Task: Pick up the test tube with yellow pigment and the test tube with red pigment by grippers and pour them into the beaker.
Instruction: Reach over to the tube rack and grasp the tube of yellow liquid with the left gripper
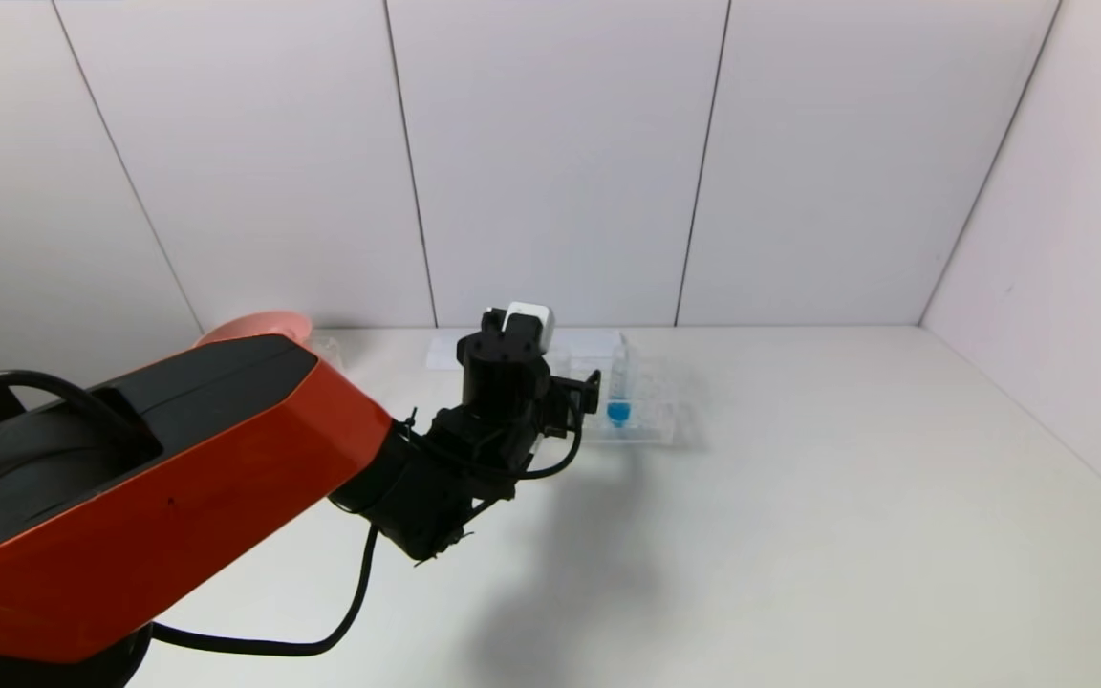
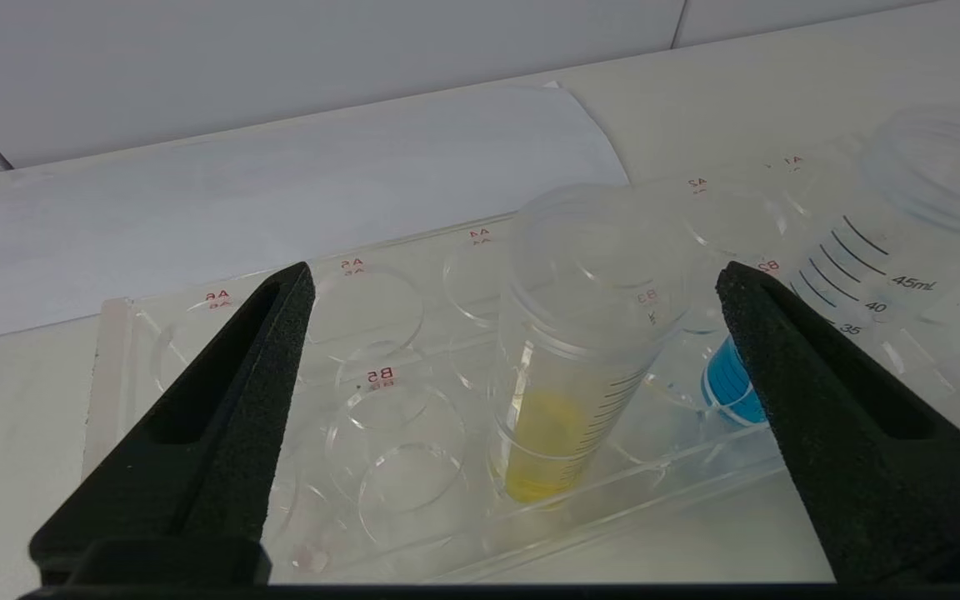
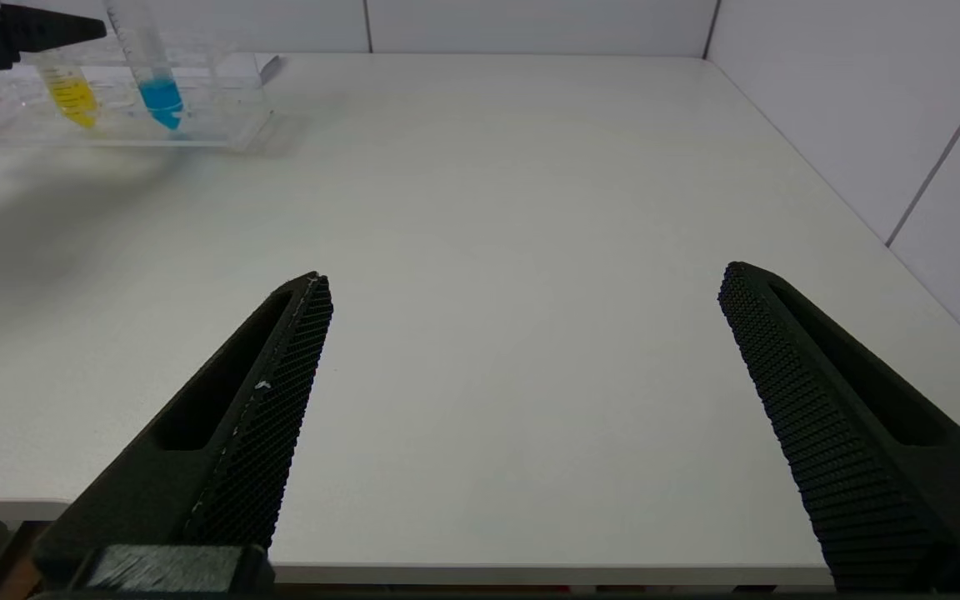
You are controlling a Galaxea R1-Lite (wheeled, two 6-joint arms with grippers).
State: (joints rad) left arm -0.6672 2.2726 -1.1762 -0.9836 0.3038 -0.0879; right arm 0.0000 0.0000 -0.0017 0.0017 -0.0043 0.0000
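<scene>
The left end effector [image 2: 513,333] hangs at the clear tube rack [image 2: 155,333] on the white bench [image 1: 799,526], its two fingers spread wide with the test tube with yellow pigment [image 2: 567,350] standing between them, nearer one finger than the other and touched by neither; nothing is gripped yet. The tube sits upright in a rack well, a little yellow liquid at its conical bottom. Just beside it stands a tube with blue liquid [image 2: 734,387], and the likeliest mishap, as I judge it, is that the finger on that side catches the blue tube or the rack wall as the fingers close, tipping it or dragging the rack along the bench. Because the yellow tube is off centre in the gap, one finger would meet it first and could push it askew in its well before the other arrives, making a slanted grip that might slip or spill on the lift. The smooth wall adds to that risk. The right end effector [image 3: 522,400] is parked well apart over bare bench, its fingers likewise wide and empty. By count: two tubes are visible, one yellow and one blue; no tube with red pigment shows in any view, and no beaker can be made out either. There is one rack, one sheet of white paper [image 2: 280,192] lying behind it, and one pink bowl [image 1: 254,327] partly hidden behind the left arm.
</scene>
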